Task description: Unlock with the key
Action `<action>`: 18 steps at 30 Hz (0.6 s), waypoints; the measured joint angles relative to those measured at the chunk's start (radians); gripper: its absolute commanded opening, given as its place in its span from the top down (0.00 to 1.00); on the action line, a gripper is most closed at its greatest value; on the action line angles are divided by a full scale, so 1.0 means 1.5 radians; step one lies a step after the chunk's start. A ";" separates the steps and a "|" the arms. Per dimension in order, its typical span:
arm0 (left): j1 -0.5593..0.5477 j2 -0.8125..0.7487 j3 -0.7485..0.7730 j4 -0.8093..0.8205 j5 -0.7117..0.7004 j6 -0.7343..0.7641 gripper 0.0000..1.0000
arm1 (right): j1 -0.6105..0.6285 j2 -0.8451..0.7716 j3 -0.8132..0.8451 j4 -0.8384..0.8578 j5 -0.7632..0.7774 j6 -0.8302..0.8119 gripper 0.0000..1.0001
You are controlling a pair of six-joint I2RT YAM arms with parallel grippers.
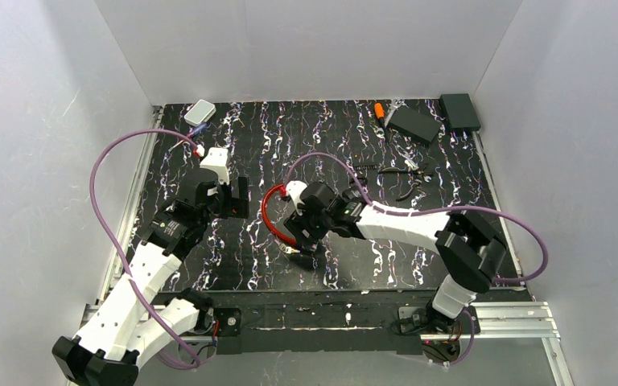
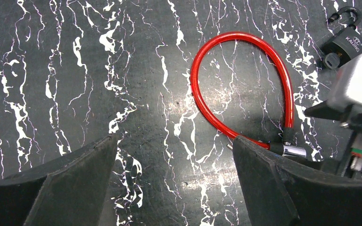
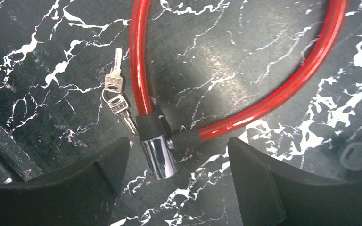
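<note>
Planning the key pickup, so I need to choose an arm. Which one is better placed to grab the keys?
Right. The right pincer, open, hangs over the keys, which lie beside the chrome lock barrel. The left pincer, also open, sits off to the side; its camera shows just the tip of a key.

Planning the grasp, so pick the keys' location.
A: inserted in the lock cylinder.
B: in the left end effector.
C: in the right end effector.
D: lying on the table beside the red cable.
D: the keys lie flat on the table next to the red cable, gripped by nothing.
</note>
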 measured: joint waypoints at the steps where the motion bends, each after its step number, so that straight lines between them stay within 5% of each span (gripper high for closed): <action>1: 0.000 0.000 0.000 0.000 -0.002 0.000 0.10 | 0.004 0.008 0.004 -0.001 0.002 -0.001 0.17; 11: 0.000 0.000 0.000 0.000 -0.005 0.000 0.10 | 0.060 0.112 0.046 -0.014 0.060 -0.005 0.38; 16: 0.000 0.000 0.000 0.000 -0.005 0.000 0.10 | 0.060 0.138 0.071 -0.018 0.090 0.010 0.72; 18: 0.000 0.000 0.000 0.000 -0.005 0.000 0.10 | 0.060 0.149 0.086 -0.020 0.101 0.019 0.78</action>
